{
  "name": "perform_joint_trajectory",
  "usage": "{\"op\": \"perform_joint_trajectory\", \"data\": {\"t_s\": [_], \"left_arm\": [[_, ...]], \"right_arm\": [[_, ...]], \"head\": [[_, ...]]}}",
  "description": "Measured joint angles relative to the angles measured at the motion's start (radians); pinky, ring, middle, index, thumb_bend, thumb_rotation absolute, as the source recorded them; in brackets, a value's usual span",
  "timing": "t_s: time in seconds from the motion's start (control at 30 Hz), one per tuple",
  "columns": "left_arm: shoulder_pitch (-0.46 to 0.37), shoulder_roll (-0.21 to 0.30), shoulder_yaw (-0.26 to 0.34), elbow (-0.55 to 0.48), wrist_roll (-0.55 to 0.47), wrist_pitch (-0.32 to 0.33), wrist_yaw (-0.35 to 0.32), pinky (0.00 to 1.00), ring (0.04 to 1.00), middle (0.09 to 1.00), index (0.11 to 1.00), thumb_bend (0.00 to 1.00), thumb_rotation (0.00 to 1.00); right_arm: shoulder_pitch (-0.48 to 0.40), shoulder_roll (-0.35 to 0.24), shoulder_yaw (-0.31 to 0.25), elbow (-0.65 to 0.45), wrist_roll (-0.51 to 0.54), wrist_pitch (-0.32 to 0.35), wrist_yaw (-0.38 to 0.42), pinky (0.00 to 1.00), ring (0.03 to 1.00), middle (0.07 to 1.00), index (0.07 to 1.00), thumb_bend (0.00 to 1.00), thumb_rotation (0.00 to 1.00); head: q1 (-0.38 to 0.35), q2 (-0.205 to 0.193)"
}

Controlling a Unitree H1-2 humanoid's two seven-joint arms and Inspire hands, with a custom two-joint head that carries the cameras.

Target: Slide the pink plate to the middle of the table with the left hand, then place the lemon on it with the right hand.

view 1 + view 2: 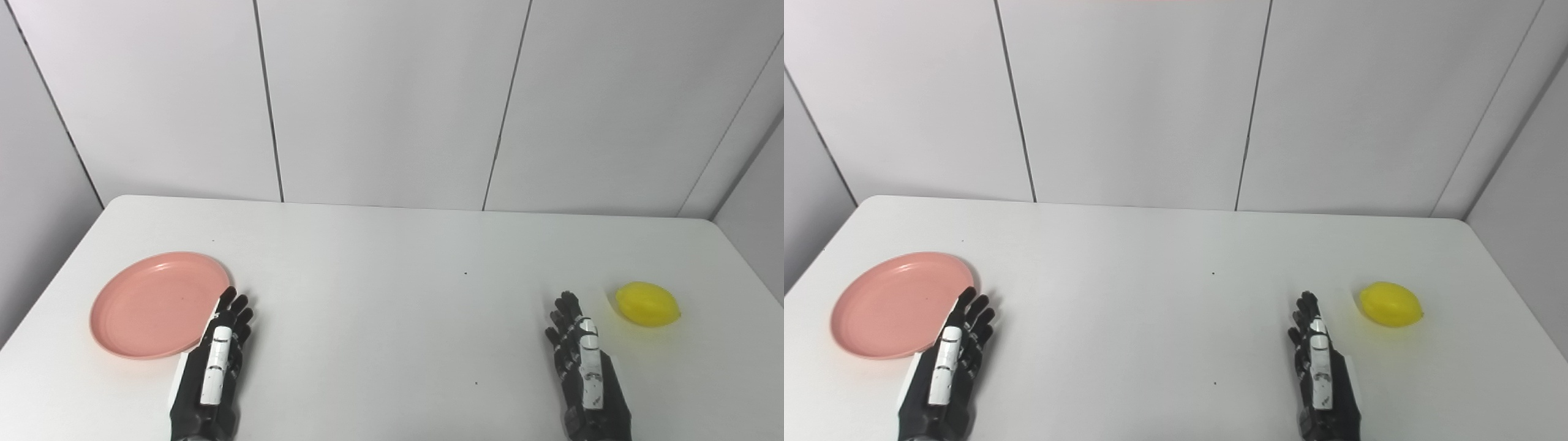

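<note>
Reaching in from the near edge of the white table (392, 343), both of the robot's arms end in black hands held on edge, palms facing each other, fingers pointing away toward the wall. The left hand (214, 367) holds nothing; its fingers are stretched out and slightly spread, and they lie right along the near-right rim of the pink plate (156, 303), so close that the fingertips overlap the rim from this angle, though I cannot tell whether they actually press on it. The right hand (585, 367) is likewise empty, fingers extended and a little apart, resting on bare tabletop on the far side of the table from the plate. Just beyond that hand and slightly further from the plate sits the lemon (648, 304), bright yellow, lying on its side, near the hand but clearly apart from it. The plate itself lies flat on the table's left part, with a wide stretch of bare surface between it and the lemon. Behind everything, beyond the table's far edge, stands a pale panelled wall (392, 98) with thin dark seams.
</note>
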Motion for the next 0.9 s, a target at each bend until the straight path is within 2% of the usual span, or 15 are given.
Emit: {"op": "perform_joint_trajectory", "data": {"t_s": [0.9], "left_arm": [[-0.002, 0.001, 0.003, -0.005, 0.000, 0.017, -0.008, 1.00, 0.960, 0.958, 0.964, 0.60, 0.86]], "right_arm": [[0.000, 0.000, -0.003, 0.000, -0.001, 0.000, -0.004, 1.00, 1.000, 0.973, 0.955, 0.73, 1.00]], "head": [[0.005, -0.002]]}}
